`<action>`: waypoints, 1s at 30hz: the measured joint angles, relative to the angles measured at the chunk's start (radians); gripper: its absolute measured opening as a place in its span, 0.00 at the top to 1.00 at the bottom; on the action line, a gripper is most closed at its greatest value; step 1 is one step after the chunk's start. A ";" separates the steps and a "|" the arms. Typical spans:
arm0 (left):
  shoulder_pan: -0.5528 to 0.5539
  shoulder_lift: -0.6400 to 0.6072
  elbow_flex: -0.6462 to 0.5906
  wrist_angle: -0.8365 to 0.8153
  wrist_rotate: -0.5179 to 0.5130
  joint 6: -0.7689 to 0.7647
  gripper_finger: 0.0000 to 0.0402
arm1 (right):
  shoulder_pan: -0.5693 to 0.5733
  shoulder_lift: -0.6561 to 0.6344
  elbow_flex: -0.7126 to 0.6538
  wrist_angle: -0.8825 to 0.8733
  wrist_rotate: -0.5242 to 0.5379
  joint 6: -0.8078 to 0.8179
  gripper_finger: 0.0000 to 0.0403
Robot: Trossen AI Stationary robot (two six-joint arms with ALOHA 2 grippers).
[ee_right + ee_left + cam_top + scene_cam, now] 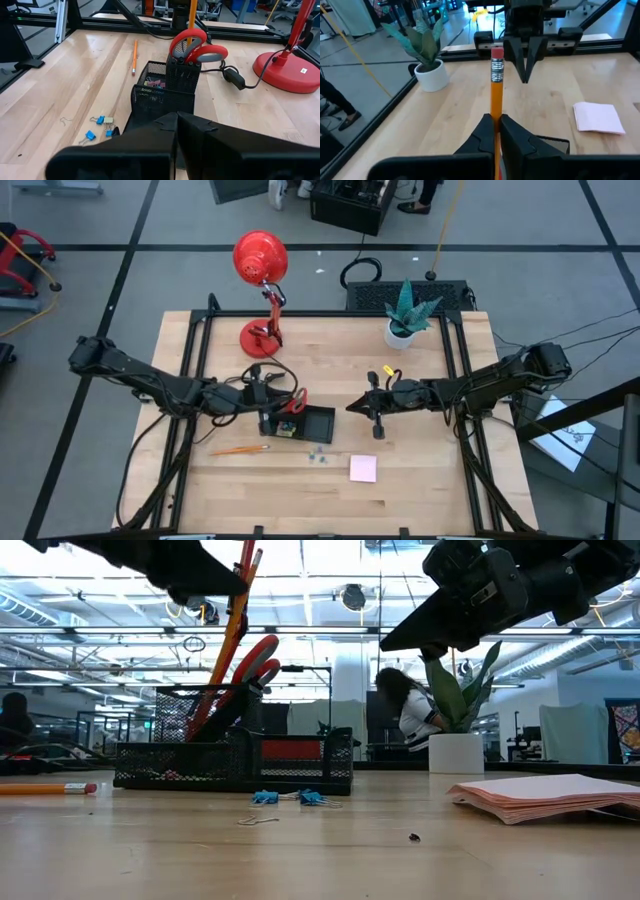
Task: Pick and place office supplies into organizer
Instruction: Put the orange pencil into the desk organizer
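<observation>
Sticky pad [363,468]: we see it nearest, at 5 o'clock from the organizer [318,424].
Clips [319,458]: just outside the organizer, 6 o'clock.
Left gripper [268,412]: fingers clamped on a pencil [496,97] over the organizer's cup; we judge a tilt could catch the scissors [196,49].
Right gripper [352,406]: closed, empty, 3 o'clock.

Wooden table [420,460] bears organizer [310,423], pencil [238,449], sticky pad [363,468], clips [319,458]

matt wire-mesh organizer [165,90] on smooth pale wood table [420,450], glossy red lamp [260,260].
</observation>
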 joint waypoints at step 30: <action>0.011 0.001 -0.261 0.185 -0.013 -0.149 0.97 | 0.000 0.000 0.000 0.028 0.000 0.006 0.99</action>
